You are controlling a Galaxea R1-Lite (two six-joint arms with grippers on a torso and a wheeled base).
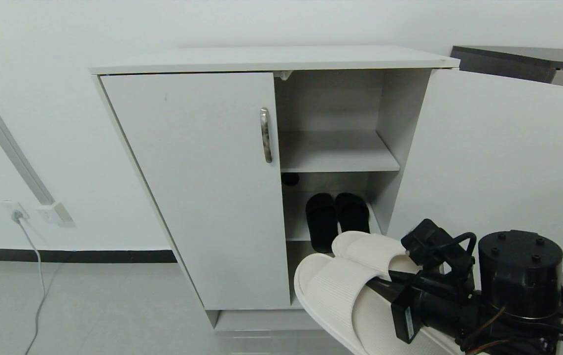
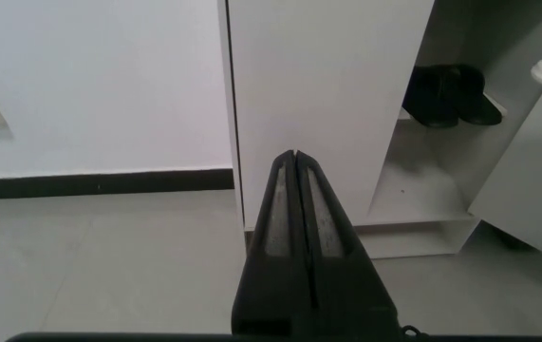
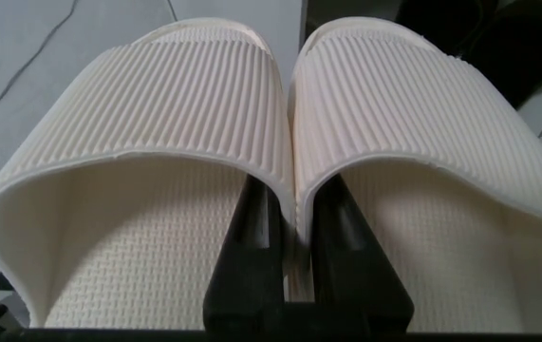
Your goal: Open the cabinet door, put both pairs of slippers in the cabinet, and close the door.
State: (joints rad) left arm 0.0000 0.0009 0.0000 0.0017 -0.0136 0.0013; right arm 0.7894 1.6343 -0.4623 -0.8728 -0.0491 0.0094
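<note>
A white cabinet (image 1: 271, 61) stands against the wall with its right door (image 1: 498, 153) swung open and its left door (image 1: 197, 187) closed. A pair of black slippers (image 1: 336, 217) lies on the middle shelf, also seen as black slippers (image 2: 451, 95) from the left wrist. My right gripper (image 3: 294, 223) is shut on a pair of white slippers (image 3: 280, 104), one finger inside each, pinching their inner straps together. The white slippers (image 1: 350, 281) hang in front of the cabinet's lower opening. My left gripper (image 2: 294, 161) is shut and empty, low above the floor facing the closed door.
The upper shelf (image 1: 335, 153) and the bottom compartment (image 2: 422, 190) hold nothing visible. A metal handle (image 1: 265, 134) is on the closed left door. A wall socket with a cable (image 1: 35, 256) is at the left. A dark cabinet top (image 1: 523, 56) lies behind the open door.
</note>
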